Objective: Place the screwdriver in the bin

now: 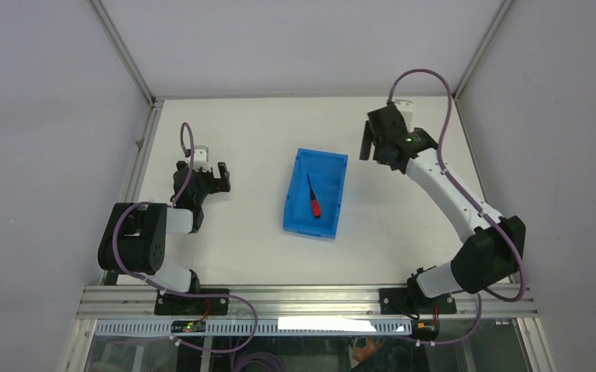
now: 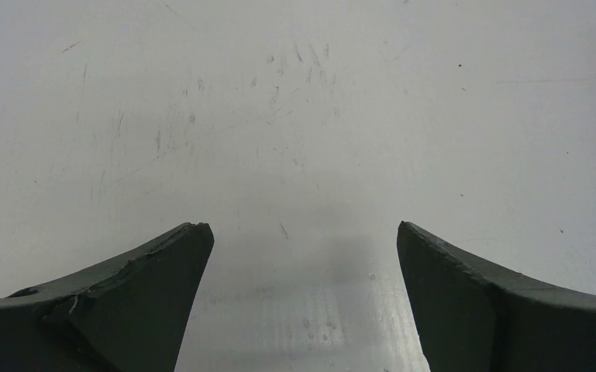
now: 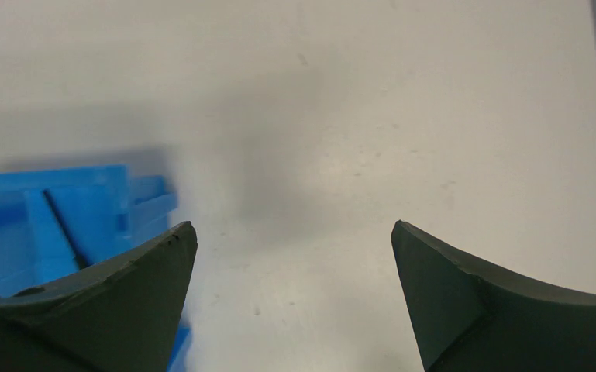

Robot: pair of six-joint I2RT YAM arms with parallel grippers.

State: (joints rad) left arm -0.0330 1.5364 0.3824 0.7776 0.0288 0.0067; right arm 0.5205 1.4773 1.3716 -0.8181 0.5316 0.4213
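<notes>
The blue bin [image 1: 295, 195] stands at the middle of the table. The screwdriver [image 1: 312, 200] lies inside it, red handle toward the near end and black shaft pointing to the far end. My right gripper [image 1: 369, 140] hangs open just right of the bin's far right corner, nothing between its fingers. In the right wrist view the gripper [image 3: 291, 229] is over bare table, with a corner of the bin [image 3: 85, 203] at the left behind the left finger. My left gripper [image 1: 218, 177] is open and empty, well left of the bin; the left wrist view shows only the gripper [image 2: 304, 232] and tabletop.
White enclosure walls and metal frame rails [image 1: 142, 147] border the table on the left, far and right sides. The arm bases sit on the aluminium rail [image 1: 302, 298] at the near edge.
</notes>
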